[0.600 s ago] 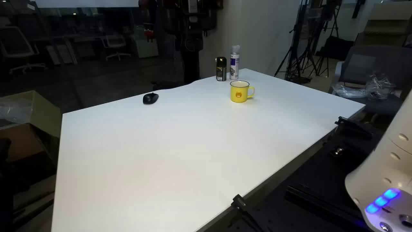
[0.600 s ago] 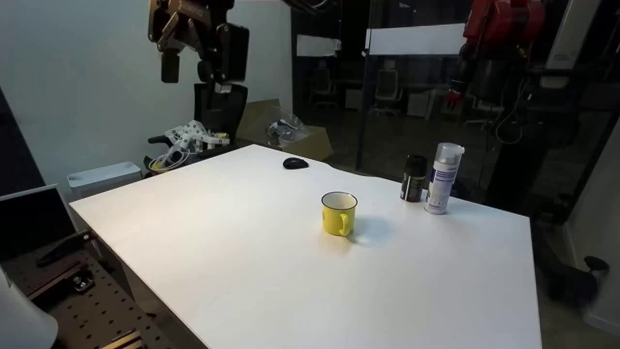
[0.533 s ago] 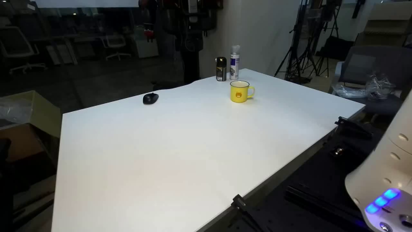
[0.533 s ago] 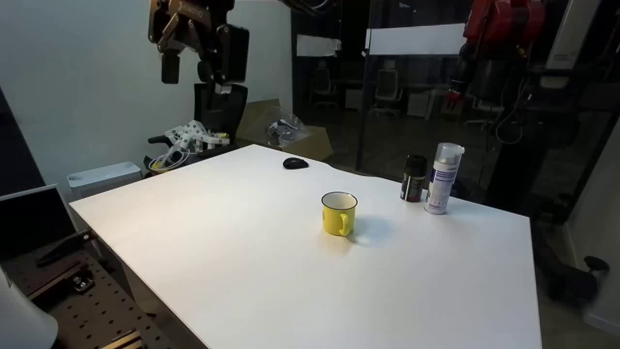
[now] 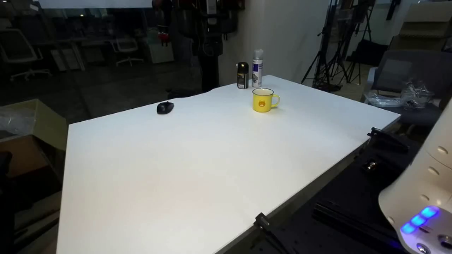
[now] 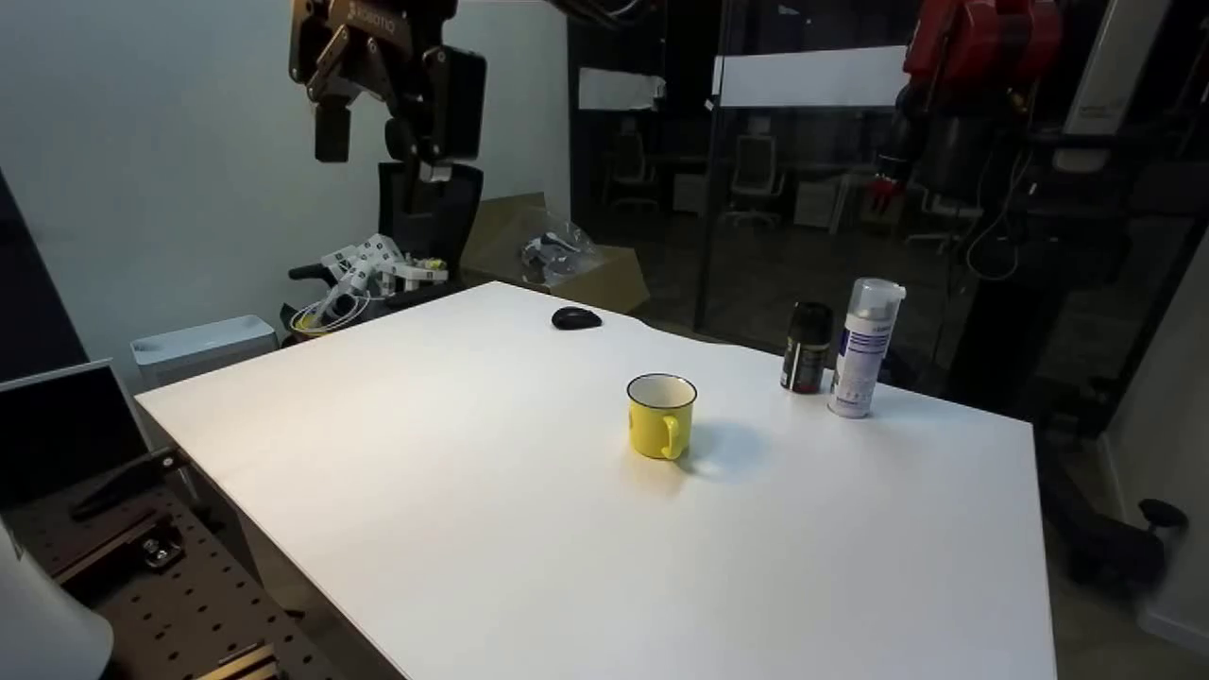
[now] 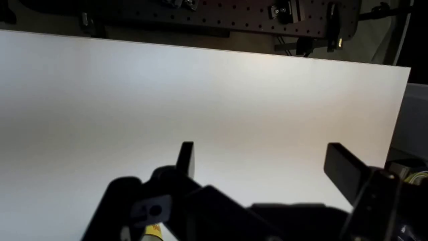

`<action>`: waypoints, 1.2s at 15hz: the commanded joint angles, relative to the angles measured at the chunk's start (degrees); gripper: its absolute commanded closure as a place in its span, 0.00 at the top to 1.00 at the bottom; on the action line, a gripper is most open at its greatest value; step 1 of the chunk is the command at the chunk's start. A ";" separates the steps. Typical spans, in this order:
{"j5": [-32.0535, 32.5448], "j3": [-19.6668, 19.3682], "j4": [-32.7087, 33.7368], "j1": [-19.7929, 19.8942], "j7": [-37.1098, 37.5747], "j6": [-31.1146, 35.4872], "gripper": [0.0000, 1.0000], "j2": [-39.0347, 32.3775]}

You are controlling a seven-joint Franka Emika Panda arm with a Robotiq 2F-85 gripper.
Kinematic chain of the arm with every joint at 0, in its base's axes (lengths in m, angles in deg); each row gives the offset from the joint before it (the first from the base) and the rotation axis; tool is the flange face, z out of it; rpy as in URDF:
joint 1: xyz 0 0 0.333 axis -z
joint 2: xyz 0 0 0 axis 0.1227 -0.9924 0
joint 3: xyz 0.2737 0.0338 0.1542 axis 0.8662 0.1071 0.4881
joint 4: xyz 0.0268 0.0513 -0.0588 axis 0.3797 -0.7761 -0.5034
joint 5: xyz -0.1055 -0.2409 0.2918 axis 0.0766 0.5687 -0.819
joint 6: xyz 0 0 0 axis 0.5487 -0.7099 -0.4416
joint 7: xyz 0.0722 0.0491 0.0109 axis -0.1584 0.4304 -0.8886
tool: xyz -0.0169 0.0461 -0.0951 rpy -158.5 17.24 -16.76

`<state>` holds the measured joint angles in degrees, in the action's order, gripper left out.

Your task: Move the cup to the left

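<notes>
The cup, a small yellow mug with a dark-edged rim, stands upright on the white table in both exterior views [image 5: 260, 103] [image 6: 654, 430]. Its handle points right in an exterior view, and a small bear picture shows on its side there. My gripper [image 6: 383, 156] hangs high above the table at the upper left, well apart from the cup. In the wrist view my gripper [image 7: 260, 155] is open, with wide-apart fingers and nothing between them. Only a bit of the cup [image 7: 153, 230] shows there at the bottom edge, mostly hidden behind the left finger linkage.
A black spray can [image 6: 807, 349] and a taller white can [image 6: 861, 349] stand near the table's far edge, beyond the cup. A black computer mouse [image 6: 576, 318] lies at the far edge. The white table [image 5: 169, 169] borders a dark perforated robot base [image 7: 234, 15].
</notes>
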<state>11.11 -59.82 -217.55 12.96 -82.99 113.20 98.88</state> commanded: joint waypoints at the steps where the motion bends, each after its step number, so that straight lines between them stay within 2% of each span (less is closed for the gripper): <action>1: -0.67 1.08 0.08 1.34 -0.72 -0.07 1.00 -0.42; 8: -0.67 1.08 0.08 1.34 -0.73 -0.07 1.00 -0.42; 11: -2.46 0.68 0.00 1.35 0.05 7.88 1.00 -1.85; 15: -4.48 -0.67 3.61 0.09 -1.77 16.87 1.00 -11.14; 18: -6.58 -1.09 7.52 -1.09 -5.46 19.09 1.00 -20.19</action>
<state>7.05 -60.27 -216.13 13.24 -84.88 131.45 88.94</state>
